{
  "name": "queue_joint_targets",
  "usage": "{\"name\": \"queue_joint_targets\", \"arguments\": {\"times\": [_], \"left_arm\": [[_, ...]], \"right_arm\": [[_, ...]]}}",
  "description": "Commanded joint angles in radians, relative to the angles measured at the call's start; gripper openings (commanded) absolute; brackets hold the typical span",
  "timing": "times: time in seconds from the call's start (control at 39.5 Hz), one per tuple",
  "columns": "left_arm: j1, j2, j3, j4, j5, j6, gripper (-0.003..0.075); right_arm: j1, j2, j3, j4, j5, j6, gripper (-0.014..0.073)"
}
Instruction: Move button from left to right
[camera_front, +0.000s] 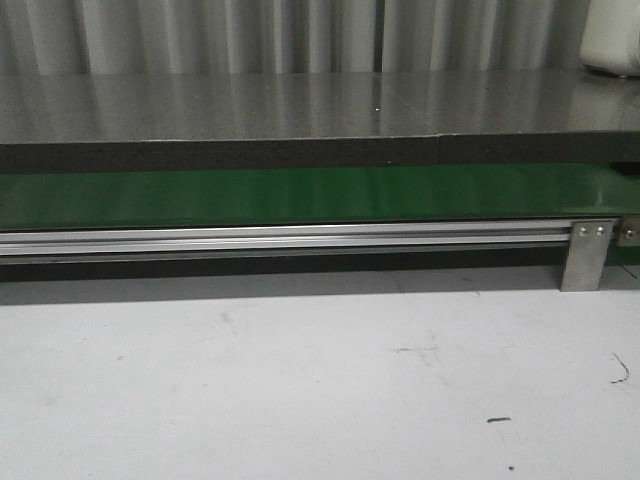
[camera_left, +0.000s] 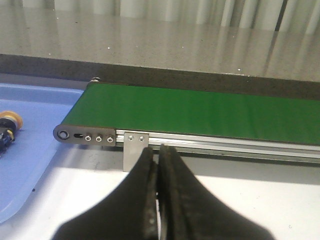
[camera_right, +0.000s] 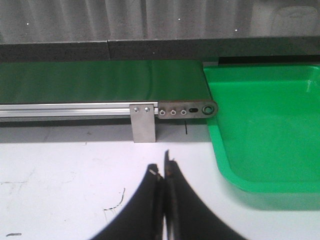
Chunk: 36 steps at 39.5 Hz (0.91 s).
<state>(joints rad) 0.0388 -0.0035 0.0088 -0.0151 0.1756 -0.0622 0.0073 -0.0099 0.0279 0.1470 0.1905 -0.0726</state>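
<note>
The button (camera_left: 8, 125), black with an orange round cap, lies in a blue tray (camera_left: 35, 150) at the edge of the left wrist view, partly cut off. It does not show in the front view. My left gripper (camera_left: 158, 150) is shut and empty, over the white table in front of the conveyor's left end, apart from the button. My right gripper (camera_right: 164, 170) is shut and empty, over the white table near the conveyor's right end, beside a green tray (camera_right: 270, 130). Neither gripper shows in the front view.
A green conveyor belt (camera_front: 300, 195) with an aluminium rail (camera_front: 280, 240) runs across the table; it also shows in both wrist views (camera_left: 200, 112) (camera_right: 100, 82). Metal brackets (camera_front: 585, 255) hold it. A grey stone counter (camera_front: 300, 105) lies behind. The green tray holds nothing visible.
</note>
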Motion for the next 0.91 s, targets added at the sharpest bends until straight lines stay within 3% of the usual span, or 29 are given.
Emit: {"name": "queue_joint_targets", "arguments": {"times": [0.0, 0.28, 0.46, 0.53, 0.66, 0.89], "left_arm": [[-0.008, -0.019, 0.028, -0.003, -0.084, -0.007, -0.0021], [-0.008, -0.019, 0.028, -0.003, -0.136, -0.007, -0.0021], [-0.008, -0.019, 0.012, -0.003, -0.412, -0.007, -0.0021], [-0.008, -0.018, -0.036, -0.003, -0.449, -0.007, -0.0021], [-0.008, 0.026, -0.195, -0.003, -0.325, 0.005, -0.0021], [-0.008, 0.276, -0.475, 0.083, -0.003, 0.022, -0.0021]], "right_arm": [[0.001, -0.017, -0.010, -0.004, -0.076, -0.003, -0.0069], [0.001, -0.017, -0.010, -0.004, -0.103, -0.003, -0.0069], [0.001, -0.017, -0.034, -0.004, -0.197, -0.003, -0.0069], [0.001, -0.017, -0.091, -0.004, -0.191, -0.003, -0.0069], [0.001, 0.011, -0.253, -0.004, -0.136, -0.003, -0.0067], [0.001, 0.302, -0.519, -0.004, 0.093, -0.003, -0.0067]]}}
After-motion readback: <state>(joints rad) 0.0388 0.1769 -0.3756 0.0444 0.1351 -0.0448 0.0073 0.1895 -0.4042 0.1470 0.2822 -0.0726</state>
